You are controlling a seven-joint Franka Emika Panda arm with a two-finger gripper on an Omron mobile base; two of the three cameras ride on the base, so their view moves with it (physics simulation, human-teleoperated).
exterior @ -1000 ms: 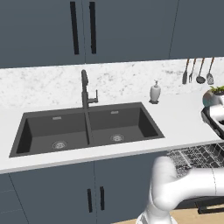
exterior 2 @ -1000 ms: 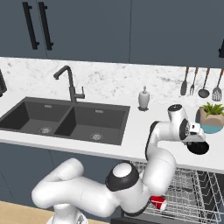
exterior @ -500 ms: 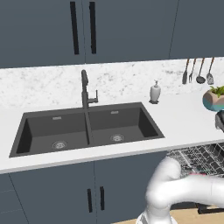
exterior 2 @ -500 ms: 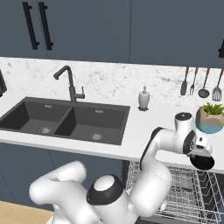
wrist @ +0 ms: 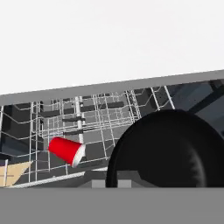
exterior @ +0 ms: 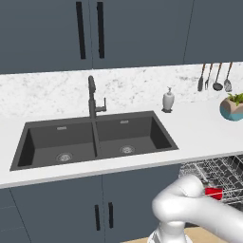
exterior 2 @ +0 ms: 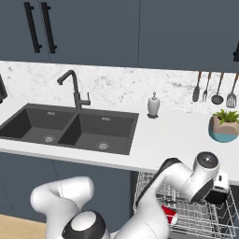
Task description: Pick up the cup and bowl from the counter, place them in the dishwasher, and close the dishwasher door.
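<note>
My gripper (exterior 2: 218, 190) hangs low off the front of the white counter (exterior 2: 163, 140), over the right side of the open dishwasher (exterior 2: 196, 220). It is shut on the black bowl (wrist: 168, 151), which looms large and close in the hand view, above the wire rack (wrist: 100, 113). The red cup (wrist: 65, 150) lies on its side in that rack; it also shows as the cup (exterior: 213, 192) and the cup (exterior 2: 169, 215) in the base views. The dishwasher door is out of view.
A dark double sink (exterior: 95, 140) with a black faucet (exterior: 92, 97) sits in the counter to the left. A white soap dispenser (exterior 2: 153, 105), a teal plant pot (exterior 2: 224, 130) and hanging utensils (exterior 2: 214, 88) stand along the back right.
The arm has swung the bowl from above the counter's right end, near the plant pot, forward and down to over the dishwasher rack. The cup has stayed put.
</note>
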